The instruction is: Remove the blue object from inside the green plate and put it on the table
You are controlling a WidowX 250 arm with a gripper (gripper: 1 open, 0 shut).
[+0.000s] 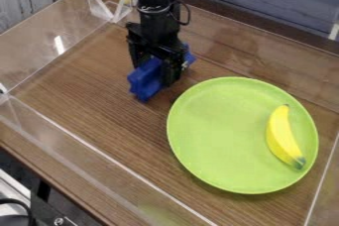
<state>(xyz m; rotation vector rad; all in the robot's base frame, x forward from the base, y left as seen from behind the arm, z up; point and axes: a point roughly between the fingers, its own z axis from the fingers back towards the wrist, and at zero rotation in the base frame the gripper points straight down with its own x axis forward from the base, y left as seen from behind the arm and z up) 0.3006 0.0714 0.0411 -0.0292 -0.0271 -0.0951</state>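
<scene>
The black gripper (157, 59) is low over the wooden table (93, 99), reaching in from twelve o'clock, a little toward eleven, with its fingers down around the blue block (147, 79). It looks to be pinching the block, though the dark fingers blend together and hide part of it, so the exact grip is hard to read. The block sits outside the green plate (225, 146), at about ten o'clock from the plate's middle and near its rim. One blue end shows toward seven o'clock from the gripper, and another bit of blue peeks out toward two o'clock. Whether the block touches the wood cannot be told from this view.

The plate lies flat in the lower right of the view, lime green and round. On it, toward three o'clock, is a yellow banana (283, 137), lying lengthwise with its darker tip toward five o'clock. Clear plastic walls (99, 175) edge the table toward seven o'clock and ten o'clock.
</scene>
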